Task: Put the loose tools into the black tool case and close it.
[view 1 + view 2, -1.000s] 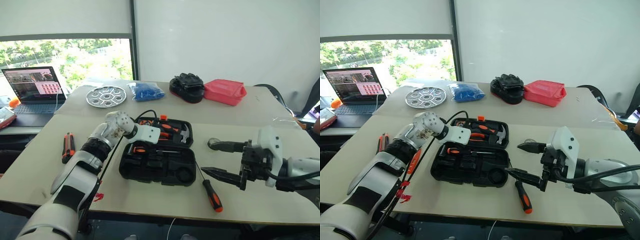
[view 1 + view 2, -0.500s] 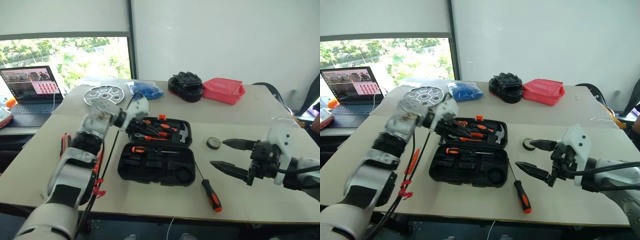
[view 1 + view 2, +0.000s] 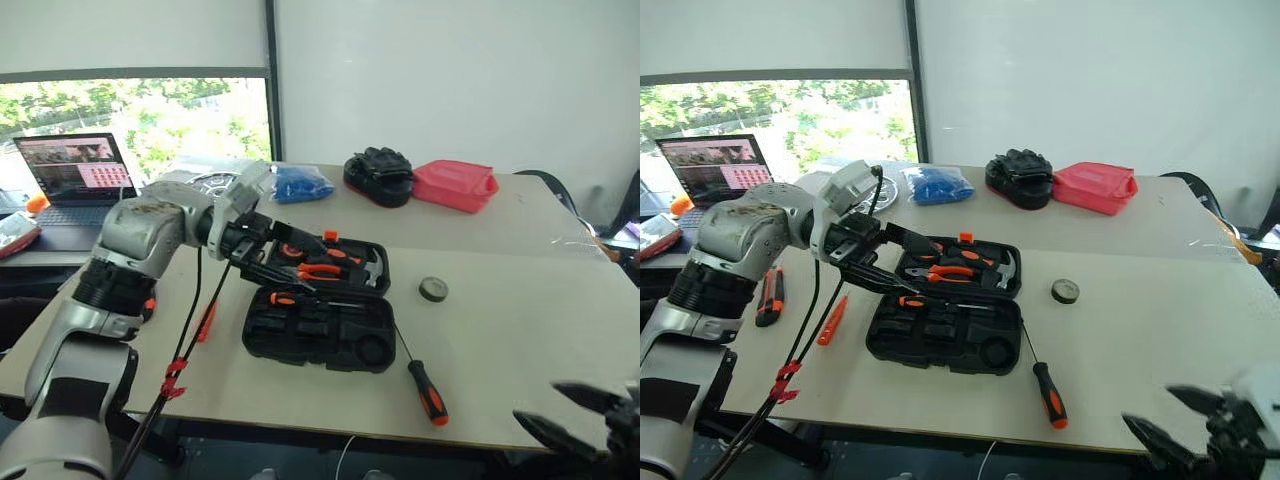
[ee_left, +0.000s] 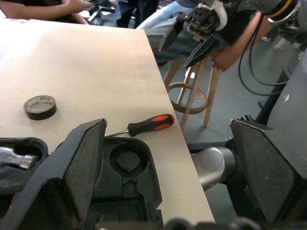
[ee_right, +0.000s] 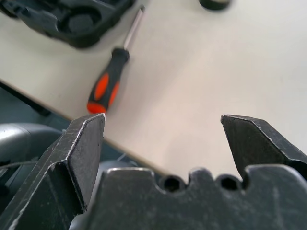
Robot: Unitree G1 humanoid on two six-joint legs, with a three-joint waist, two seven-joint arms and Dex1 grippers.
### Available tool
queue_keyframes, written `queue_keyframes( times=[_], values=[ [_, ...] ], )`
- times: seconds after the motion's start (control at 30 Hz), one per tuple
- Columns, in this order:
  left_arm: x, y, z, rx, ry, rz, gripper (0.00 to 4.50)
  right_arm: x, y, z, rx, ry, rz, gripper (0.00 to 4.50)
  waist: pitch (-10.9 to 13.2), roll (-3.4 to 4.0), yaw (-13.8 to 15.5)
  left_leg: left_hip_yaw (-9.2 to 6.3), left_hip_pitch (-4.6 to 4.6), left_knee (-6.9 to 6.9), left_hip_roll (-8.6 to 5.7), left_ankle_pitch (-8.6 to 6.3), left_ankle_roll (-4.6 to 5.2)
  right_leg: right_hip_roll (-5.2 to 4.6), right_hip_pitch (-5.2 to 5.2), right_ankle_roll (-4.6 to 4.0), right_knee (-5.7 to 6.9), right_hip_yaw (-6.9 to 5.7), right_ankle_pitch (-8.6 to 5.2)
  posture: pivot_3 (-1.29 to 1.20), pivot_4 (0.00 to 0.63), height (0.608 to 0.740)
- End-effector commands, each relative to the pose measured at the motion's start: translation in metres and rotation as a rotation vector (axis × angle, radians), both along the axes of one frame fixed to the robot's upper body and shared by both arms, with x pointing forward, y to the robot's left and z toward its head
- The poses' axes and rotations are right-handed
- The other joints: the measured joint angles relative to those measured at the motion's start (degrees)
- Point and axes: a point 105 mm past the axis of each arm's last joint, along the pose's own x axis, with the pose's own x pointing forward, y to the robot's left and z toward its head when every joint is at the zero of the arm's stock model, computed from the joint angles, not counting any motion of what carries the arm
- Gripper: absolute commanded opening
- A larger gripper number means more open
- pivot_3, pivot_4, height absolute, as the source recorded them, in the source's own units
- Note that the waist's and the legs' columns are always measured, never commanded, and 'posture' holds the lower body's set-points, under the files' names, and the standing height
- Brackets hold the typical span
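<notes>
The black tool case (image 3: 318, 325) lies open mid-table, with orange-handled tools in its slots. My left gripper (image 3: 315, 268) hovers open over the case's left part, holding nothing. A long orange-and-black screwdriver (image 3: 426, 384) lies just right of the case near the front edge. A round dark tape roll (image 3: 433, 289) sits further right. A slim orange tester (image 3: 833, 320) and a black-and-orange utility knife (image 3: 768, 297) lie left of the case. My right gripper (image 3: 1148, 405) is open and empty at the front right corner, off the table's edge.
On the far table stand a laptop (image 3: 75, 175), a blue bag (image 3: 298, 183), a lumpy black bundle (image 3: 378, 175) and a pinkish-red container (image 3: 455, 185). A black cable (image 3: 805, 325) hangs from my left arm. In the left wrist view a person (image 4: 230, 52) sits on a stool past the table edge.
My left gripper opened, rose and drew back from the case, leaving an orange-handled tool in its slot. My right arm pulled back and down to the front right corner, still open.
</notes>
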Motion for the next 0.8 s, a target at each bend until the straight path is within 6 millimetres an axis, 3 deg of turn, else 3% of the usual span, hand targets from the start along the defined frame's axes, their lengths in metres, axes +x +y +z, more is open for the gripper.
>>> queue_keyframes(
  times=[0.03, 0.17, 0.4, 0.63, 0.8],
  values=[
    [-0.001, -0.001, 0.006, -0.002, -0.055, -0.031, 4.46, -0.005, 0.016, 0.009, -0.014, -0.035, 0.052, 4.50, 0.00, 0.00, -0.55, 0.00, 0.03, -0.01, 0.02, 0.00, 0.00, 0.02, 0.02, 0.01, 0.00, 0.00, -0.04, 0.00, 0.150, 0.740],
    [-0.001, -0.002, 0.002, 0.021, -0.092, -0.048, 4.46, 0.011, 0.041, -0.003, 0.025, -0.028, 0.098, 4.50, 0.01, -0.02, -1.17, -0.05, 0.11, -0.04, 0.09, 0.00, 0.00, 0.03, 0.01, 0.35, 0.00, 0.12, -0.28, 0.00, 0.150, 0.740],
    [-0.004, 0.002, 0.001, 0.052, -0.157, -0.058, 4.46, 0.054, 0.066, -0.035, 0.080, 0.041, 0.100, 4.50, 0.02, 0.03, -0.61, 0.02, 0.04, -0.08, -0.02, 0.01, -0.01, 0.00, -0.07, -0.05, 0.01, 0.14, -0.10, 0.00, 0.150, 0.740],
    [-0.007, 0.005, 0.002, 0.080, -0.183, -0.058, 4.46, 0.085, 0.075, -0.061, 0.057, 0.081, 0.099, 4.50, 0.03, 0.01, -0.51, 0.03, -0.21, -0.05, -0.10, 0.00, 0.01, -0.04, -0.15, 0.03, -0.05, 0.02, -0.15, 0.00, 0.150, 0.740],
    [-0.006, 0.007, 0.004, 0.084, -0.185, -0.040, 4.46, 0.092, 0.077, -0.079, 0.000, 0.107, 0.115, 4.50, 0.03, 0.00, -0.55, 0.02, -0.18, -0.04, -0.10, 0.00, 0.01, -0.02, -0.15, 0.02, -0.02, 0.01, -0.15, 0.00, 0.150, 0.740]
  ],
)
